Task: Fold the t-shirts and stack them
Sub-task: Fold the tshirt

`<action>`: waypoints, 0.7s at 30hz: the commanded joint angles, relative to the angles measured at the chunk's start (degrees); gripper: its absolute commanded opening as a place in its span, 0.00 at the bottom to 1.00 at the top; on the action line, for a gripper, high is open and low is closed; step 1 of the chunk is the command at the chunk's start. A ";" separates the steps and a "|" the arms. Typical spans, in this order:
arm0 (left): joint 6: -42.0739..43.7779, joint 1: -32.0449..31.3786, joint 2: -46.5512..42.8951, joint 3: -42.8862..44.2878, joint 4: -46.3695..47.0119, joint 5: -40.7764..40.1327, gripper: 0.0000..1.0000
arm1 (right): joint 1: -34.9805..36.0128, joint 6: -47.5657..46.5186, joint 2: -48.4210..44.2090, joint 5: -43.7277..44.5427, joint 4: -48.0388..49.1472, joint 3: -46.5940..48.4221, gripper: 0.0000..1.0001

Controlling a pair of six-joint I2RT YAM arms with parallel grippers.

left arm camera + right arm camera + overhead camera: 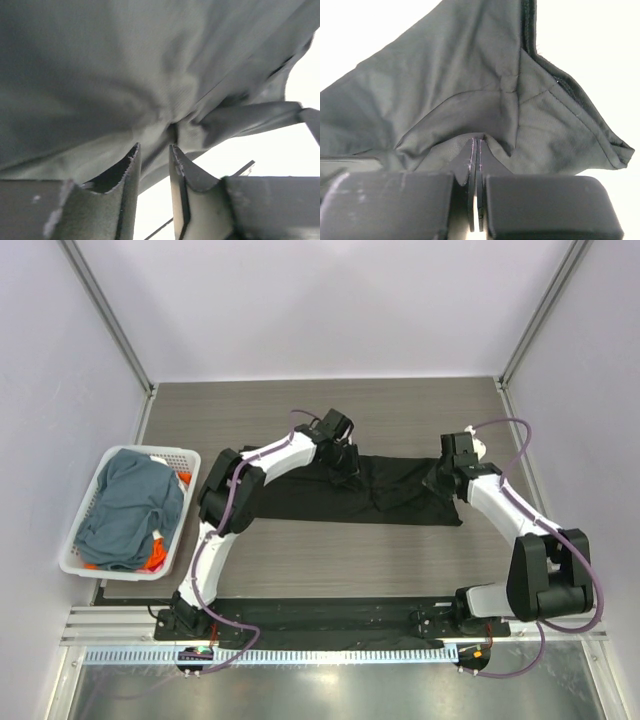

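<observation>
Pinching a fold of black t-shirt in the closed right gripper. Holding narrowly parted, empty fingers of left gripper over bunched cloth.

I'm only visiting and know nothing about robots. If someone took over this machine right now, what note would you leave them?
Left end effector: fingers slightly apart, black t-shirt bunched at their tips; nothing gripped.
Right end effector: shut on the black t-shirt's right end.
The black t-shirt lies across the table as a long band, seemingly partly folded.
The blue-grey t-shirt and orange t-shirt sit crumpled in the white basket.
Left to do: finish folding the black one, fold the others, stack all.
</observation>
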 commanded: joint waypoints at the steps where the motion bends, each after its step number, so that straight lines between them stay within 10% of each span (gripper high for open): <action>1: 1.50 -2.07 -5.93 -3.63 2.73 1.65 0.31 | -0.06 0.20 -2.40 -1.12 -0.41 -1.42 0.01; 17: -2.46 -6.39 -4.80 -9.26 12.59 1.12 0.35 | -0.06 1.78 -8.03 -4.37 3.37 -9.77 0.01; 21: -2.81 -6.48 -5.06 -9.18 12.41 1.21 0.17 | 0.03 2.31 -8.29 -5.77 4.95 -11.09 0.01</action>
